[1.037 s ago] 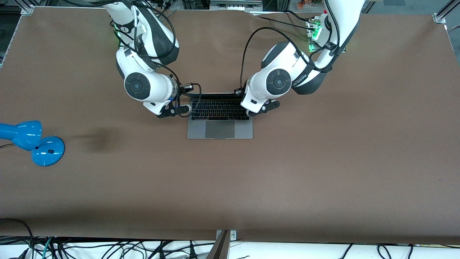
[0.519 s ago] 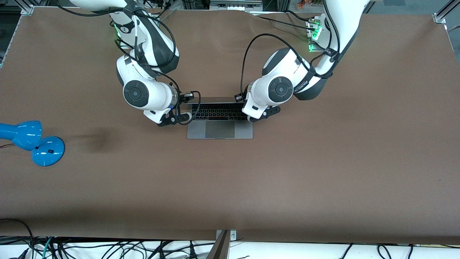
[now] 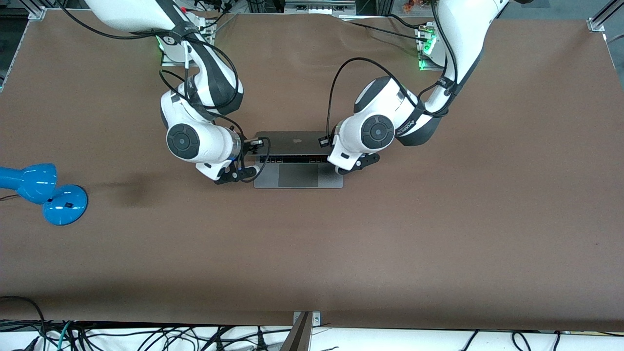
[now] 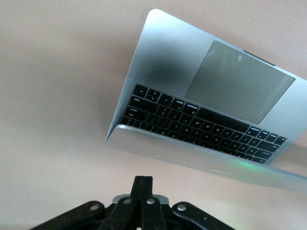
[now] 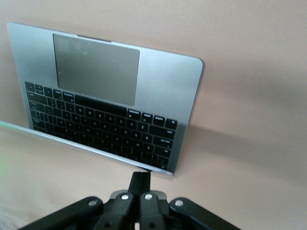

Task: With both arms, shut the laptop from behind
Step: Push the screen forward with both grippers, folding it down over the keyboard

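Laptop: the grey laptop (image 3: 298, 163) sits on the brown worktop (image 3: 390, 234), about midway between the two arms' ends and near the robots' edge of it. Its lid is tilted well down over the keyboard, partly shut; in the front view the lid's outer face with the dark logo shows, only a thin strip of keys is seen under its edge, and the trackpad lies bare nearer the camera.

Left pincer: the left pincer (image 4: 143, 188) is over the laptop's corner at the left arm's end. In the left wrist view its two black fingers are pressed together with no gap and nothing between them, clenched on themselves. The lid's edge (image 4: 201, 160) runs just past their tips; whether they touch it cannot be told.

Right pincer: the right pincer (image 5: 140, 183) is over the laptop's corner at the right arm's end. In the right wrist view its fingers are likewise clenched together on nothing, the tips just beside the lid's corner (image 5: 165, 171); contact cannot be told.

Arms: both white arms reach from their bases toward the laptop, one at each of its ends, their round joint caps facing upward.

Lamp: a blue desk lamp (image 3: 44, 192) lies on the worktop at the right arm's end, well apart from the laptop and nearer the camera.
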Controlling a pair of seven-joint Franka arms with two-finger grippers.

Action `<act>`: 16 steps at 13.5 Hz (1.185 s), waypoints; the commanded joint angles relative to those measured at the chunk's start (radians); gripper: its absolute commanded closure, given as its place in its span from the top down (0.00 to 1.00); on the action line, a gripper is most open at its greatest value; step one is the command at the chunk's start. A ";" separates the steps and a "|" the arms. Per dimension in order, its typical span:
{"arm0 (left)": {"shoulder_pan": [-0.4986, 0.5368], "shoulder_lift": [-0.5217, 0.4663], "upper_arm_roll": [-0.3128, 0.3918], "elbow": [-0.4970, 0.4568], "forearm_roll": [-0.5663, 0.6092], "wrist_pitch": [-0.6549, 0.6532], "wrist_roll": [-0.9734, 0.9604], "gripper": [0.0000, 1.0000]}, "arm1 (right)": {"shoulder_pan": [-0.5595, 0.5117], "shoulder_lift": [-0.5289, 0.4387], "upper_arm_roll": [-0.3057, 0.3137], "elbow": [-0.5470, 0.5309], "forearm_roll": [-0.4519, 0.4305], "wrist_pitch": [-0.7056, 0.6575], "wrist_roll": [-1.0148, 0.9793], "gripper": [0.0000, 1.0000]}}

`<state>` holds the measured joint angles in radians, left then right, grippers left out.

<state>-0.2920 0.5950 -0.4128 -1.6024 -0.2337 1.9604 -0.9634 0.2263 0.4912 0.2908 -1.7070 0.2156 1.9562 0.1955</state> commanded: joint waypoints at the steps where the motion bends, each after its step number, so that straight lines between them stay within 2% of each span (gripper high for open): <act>1: -0.003 0.035 -0.001 0.047 0.033 0.000 -0.003 0.00 | 0.001 0.044 0.001 0.058 -0.015 0.001 -0.014 0.00; 6: -0.003 0.118 0.005 0.117 0.076 0.015 -0.005 0.00 | 0.001 0.116 -0.002 0.119 -0.047 0.021 -0.045 0.00; 11: -0.015 0.160 0.048 0.121 0.079 0.087 -0.001 0.00 | 0.007 0.165 -0.007 0.130 -0.051 0.087 -0.065 0.00; 13: -0.015 0.183 0.052 0.122 0.122 0.109 -0.003 0.00 | 0.005 0.190 -0.007 0.142 -0.052 0.101 -0.094 0.00; 16: -0.015 0.213 0.054 0.151 0.125 0.110 -0.003 0.00 | 0.007 0.227 -0.009 0.174 -0.058 0.104 -0.107 0.00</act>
<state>-0.2943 0.7714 -0.3653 -1.5059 -0.1394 2.0754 -0.9621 0.2270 0.6799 0.2851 -1.5854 0.1742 2.0645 0.1054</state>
